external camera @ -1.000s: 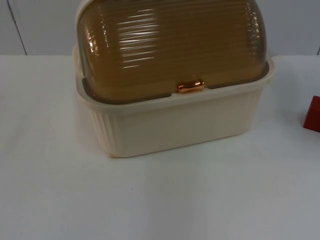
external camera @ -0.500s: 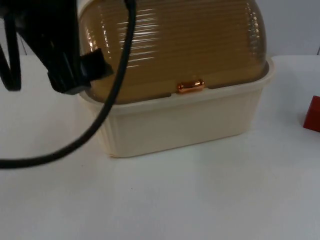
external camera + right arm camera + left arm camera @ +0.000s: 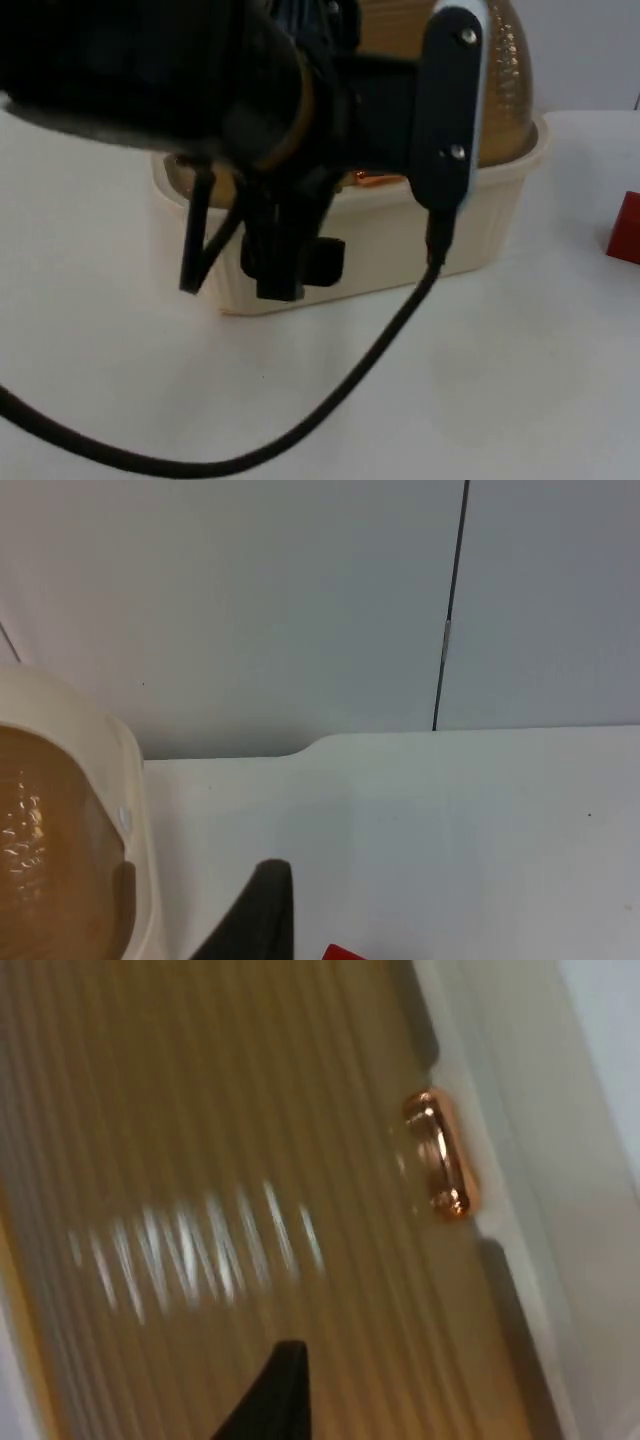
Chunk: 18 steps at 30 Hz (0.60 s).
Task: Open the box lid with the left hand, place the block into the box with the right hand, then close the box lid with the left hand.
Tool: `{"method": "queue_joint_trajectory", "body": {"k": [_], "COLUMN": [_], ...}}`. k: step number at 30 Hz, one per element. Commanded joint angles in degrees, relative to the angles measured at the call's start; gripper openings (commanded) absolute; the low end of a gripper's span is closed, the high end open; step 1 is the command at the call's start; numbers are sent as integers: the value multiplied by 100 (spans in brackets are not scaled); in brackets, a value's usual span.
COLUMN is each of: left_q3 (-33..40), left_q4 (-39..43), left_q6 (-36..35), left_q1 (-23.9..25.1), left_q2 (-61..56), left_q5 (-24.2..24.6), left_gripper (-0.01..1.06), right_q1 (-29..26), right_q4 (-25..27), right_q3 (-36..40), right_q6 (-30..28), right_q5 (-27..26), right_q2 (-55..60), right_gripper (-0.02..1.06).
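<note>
Left pincer [image 3: 290,265] low over the front of the cream box [image 3: 380,250], finger state impossible to tell, copper handle [image 3: 440,1155] of the closed amber ribbed lid [image 3: 200,1160] close ahead. Box on the white surface [image 3: 450,400] toward twelve o'clock, red block [image 3: 626,228] well apart at three o'clock. Right pincer [image 3: 262,912] waiting above the surface between box and block, fingers impossible to judge.
</note>
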Motion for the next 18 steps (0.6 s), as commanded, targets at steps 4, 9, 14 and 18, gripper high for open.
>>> {"method": "queue_joint_trajectory", "body": {"k": [4,9,14,18], "left_q3": [-42,-51,-76,-84], "left_q4": [1863,2573,2556,2666], "left_q6": [-2205,-3473,-4014,-4259], "left_q1": [-361,-572,-583,-562], "left_q2": [376,677,939,1057], "left_q5": [606,841,665,534], "left_gripper": [104,104,104,104], "right_q1": [0,0,0,0], "right_q4": [-38,-38,-38,-38], "right_q3": [-39,-39,-39,-39], "right_q6": [-25,-25,-25,-25], "right_q5": [-13,-13,-13,-5], "right_q2": [-3,-3,-3,-3], "right_gripper": [104,104,104,104]}}
